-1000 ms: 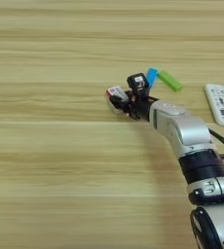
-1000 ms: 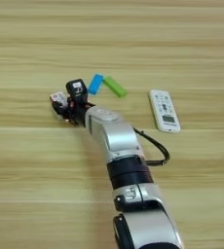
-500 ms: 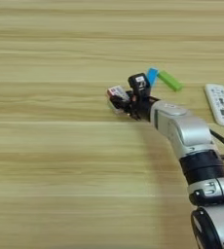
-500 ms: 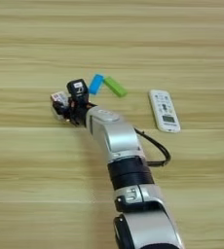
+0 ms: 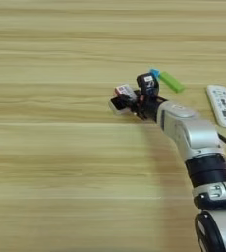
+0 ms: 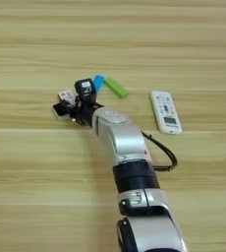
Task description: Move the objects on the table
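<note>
Spreading table, wide bare left

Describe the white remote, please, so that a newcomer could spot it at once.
Follow the silver forearm up the wooden table; the white remote lies flat to its right. Unlike the green and blue piece nearby, it is long, white and buttoned.

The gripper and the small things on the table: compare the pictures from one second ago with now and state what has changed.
Little visibly changed. The right gripper has shifted slightly with the small packet in its grip, and the green and blue item and the white remote lie where they did.
</note>
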